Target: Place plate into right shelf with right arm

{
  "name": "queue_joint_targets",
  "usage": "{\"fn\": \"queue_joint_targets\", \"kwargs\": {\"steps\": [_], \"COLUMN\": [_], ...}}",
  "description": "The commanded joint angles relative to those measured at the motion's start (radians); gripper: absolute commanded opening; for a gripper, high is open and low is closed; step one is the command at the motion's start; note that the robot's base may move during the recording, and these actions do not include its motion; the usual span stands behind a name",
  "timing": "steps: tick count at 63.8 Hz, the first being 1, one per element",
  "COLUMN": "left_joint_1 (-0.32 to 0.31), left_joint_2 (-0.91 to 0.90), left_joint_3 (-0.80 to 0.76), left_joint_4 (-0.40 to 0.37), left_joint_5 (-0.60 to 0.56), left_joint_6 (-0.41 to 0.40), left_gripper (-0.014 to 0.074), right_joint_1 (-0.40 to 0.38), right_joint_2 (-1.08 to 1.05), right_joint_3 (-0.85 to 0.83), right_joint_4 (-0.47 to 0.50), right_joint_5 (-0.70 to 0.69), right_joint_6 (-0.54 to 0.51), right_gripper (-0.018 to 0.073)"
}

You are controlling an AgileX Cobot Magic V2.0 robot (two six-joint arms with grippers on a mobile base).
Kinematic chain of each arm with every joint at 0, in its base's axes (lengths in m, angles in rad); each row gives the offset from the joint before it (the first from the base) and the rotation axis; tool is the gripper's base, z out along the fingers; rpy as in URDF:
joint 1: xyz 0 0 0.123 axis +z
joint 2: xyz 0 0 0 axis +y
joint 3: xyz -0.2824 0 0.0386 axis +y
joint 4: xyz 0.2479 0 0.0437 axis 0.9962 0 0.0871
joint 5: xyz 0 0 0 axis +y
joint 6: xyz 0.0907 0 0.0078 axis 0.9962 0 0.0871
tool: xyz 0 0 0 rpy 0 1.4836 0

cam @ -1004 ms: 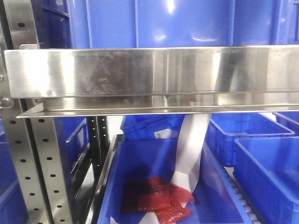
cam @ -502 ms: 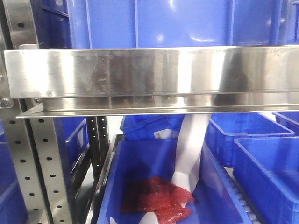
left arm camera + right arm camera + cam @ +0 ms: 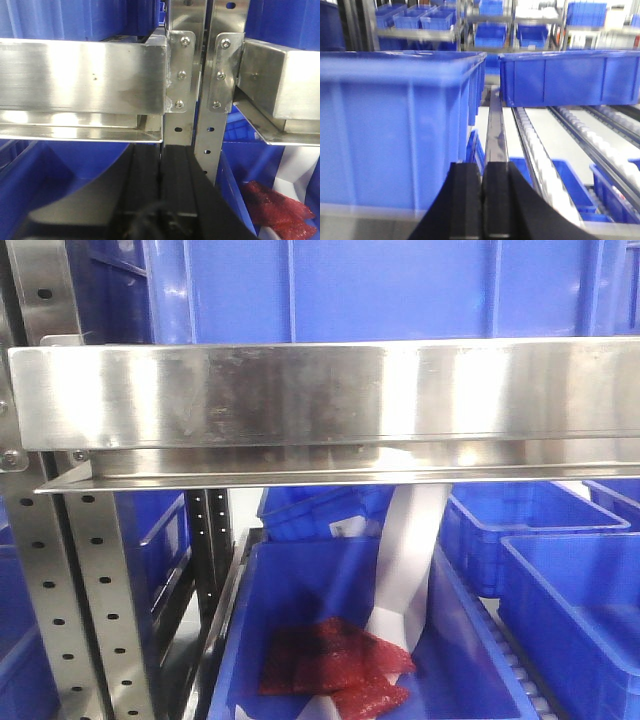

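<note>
Right wrist view alone shows right gripper point(image 3: 482, 200) fingers pressed together, empty, front view shows shelf rail point(image 3: 320, 395), red packets point(image 3: 335, 668), left fingers' state unclear

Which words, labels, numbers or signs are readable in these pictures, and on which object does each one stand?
None can be read.
The steel rail and the blue bins carry no print.
A small pale patch on a bin behind the rail, perhaps a label, is too blurred to read.
</note>
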Motion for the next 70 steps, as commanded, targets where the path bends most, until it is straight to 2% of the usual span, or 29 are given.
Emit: {"fn": "queue_joint_targets", "kwargs": {"steps": [1, 15, 43, 57, 70], "left_joint_1": [-0.006, -0.006, -0.006, -0.006, -0.006], "left_joint_2": [-0.002, -0.002, -0.002, -0.002, -0.002], "left_joint_3": [0.008, 0.008, 0.008, 0.008, 0.008], "left_joint_4": [-0.004, -0.004, -0.004, -0.004, -0.004], "left_joint_5": [-0.089, -0.089, -0.089, -0.089, -0.089], "left_joint_6": [0.003, 0.003, 0.003, 0.003, 0.003], "left_gripper": [-0.0047, -0.0047, -0.0047, -0.0047, -0.0047], "right_joint_1": [-0.006, -0.006, -0.006, -0.006, -0.008], "right_joint_2": [-0.109, -0.274, -0.285, -0.340, -0.505], "right_joint_3": [0.040, 0.138, 0.173, 0.285, 0.325], "right_joint_4": [-0.013, -0.013, -0.013, -0.013, -0.013], "right_joint_5": [-0.105, -0.105, -0.093, -0.090, 0.013], "right_joint_6": [-0.004, -0.004, -0.004, -0.004, -0.004], "right_gripper": [0.0048, 0.0048, 0.0048, 0.0048, 0.0046]}}
